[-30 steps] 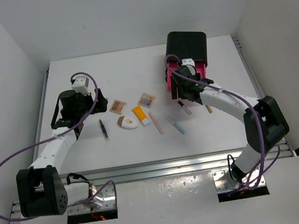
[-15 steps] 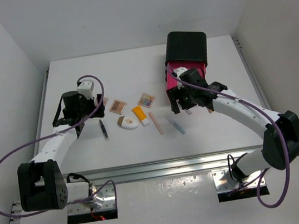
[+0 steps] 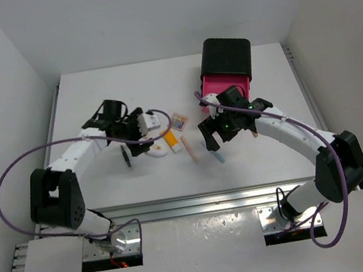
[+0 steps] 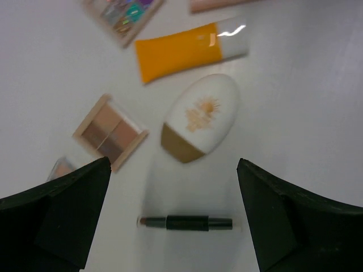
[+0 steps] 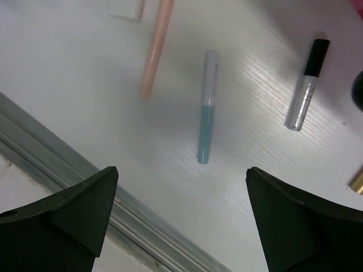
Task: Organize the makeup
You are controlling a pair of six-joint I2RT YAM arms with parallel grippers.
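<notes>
**Left end effector** (image 4: pixel 173 170): fingers spread wide, gripping nothing. We see a slim black pencil (image 4: pixel 187 222) lying crosswise under the gap between its fingers, on the white counter (image 4: pixel 317 113). Just beyond the pencil rests a white half-round compact with a gold base (image 4: pixel 198 116), and beside that a square palette of brown eyeshadows (image 4: pixel 110 131). Farther ahead lies an orange plastic tube with a white cap (image 4: pixel 190 50).

**Right end effector** (image 5: pixel 181 170): likewise spread and bare. Ahead of its gap lies a thin blue-and-white stick (image 5: pixel 207 107). A pale pink stick (image 5: pixel 156 48) lies to one side of it and a clear glittery tube with a black cap (image 5: pixel 306 85) to the other. Beyond this end effector, in the overhead view, stands the black box with pink drawers (image 3: pixel 224 58).

We judge the sorting barely begun: every piece in view lies loose on the counter, with none grouped or stowed. We cannot see into the drawers.
</notes>
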